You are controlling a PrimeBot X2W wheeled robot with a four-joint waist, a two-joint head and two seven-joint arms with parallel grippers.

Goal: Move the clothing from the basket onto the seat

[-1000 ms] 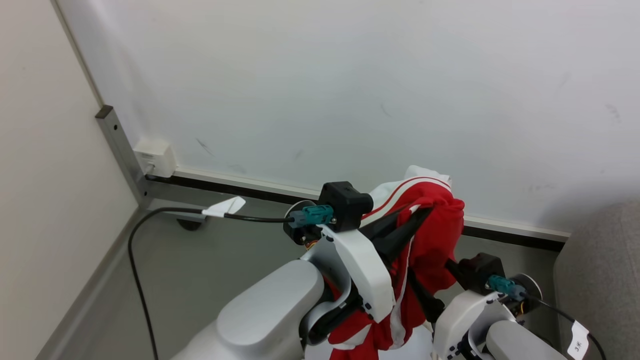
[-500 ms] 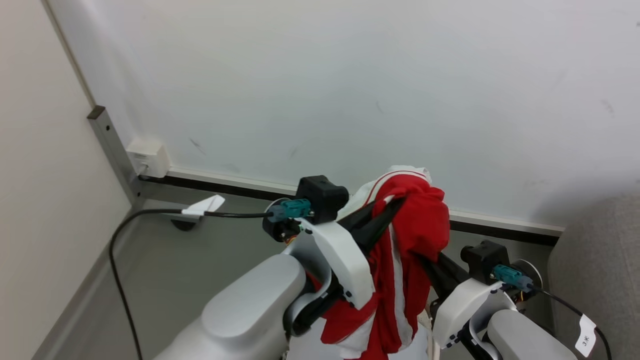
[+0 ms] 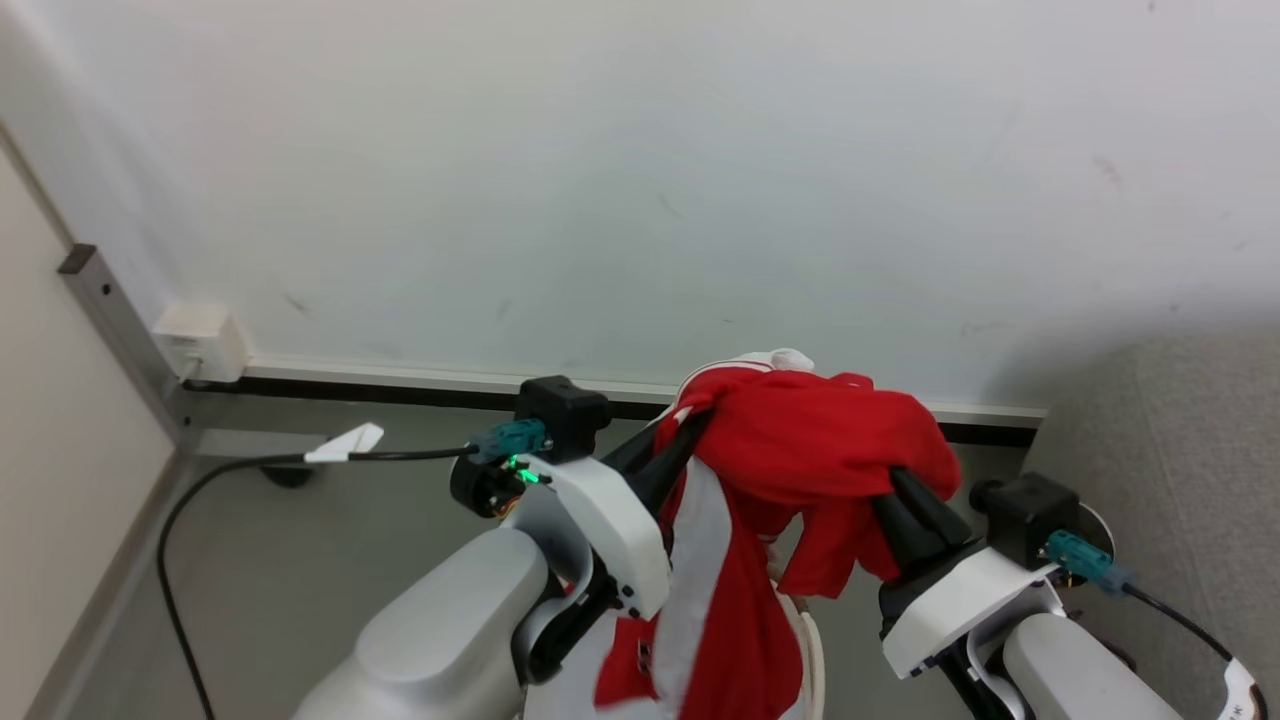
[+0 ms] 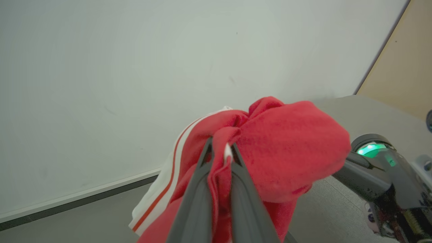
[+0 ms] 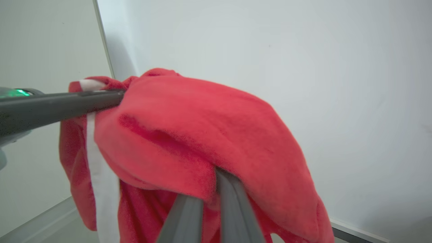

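High in front of the white wall (image 3: pixel 640 150), the left tool (image 4: pixel 221 150) is pinched nearly shut on a fold of the clothing (image 3: pixel 800 440), with red cloth squeezed between its fingers. The right tool (image 5: pixel 209 187) grips the other side, its fingers close together under draped fabric. The clothing hangs between both arms above the floor (image 3: pixel 330 540), with the grey seat (image 3: pixel 1190 470) to the right.

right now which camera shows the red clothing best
The head view: the clothing hangs bunched between the left pincer and right pincer, white panel trailing down. The left wrist view shows a bunch pinched at the fingers; the right wrist view, a close draped fold.
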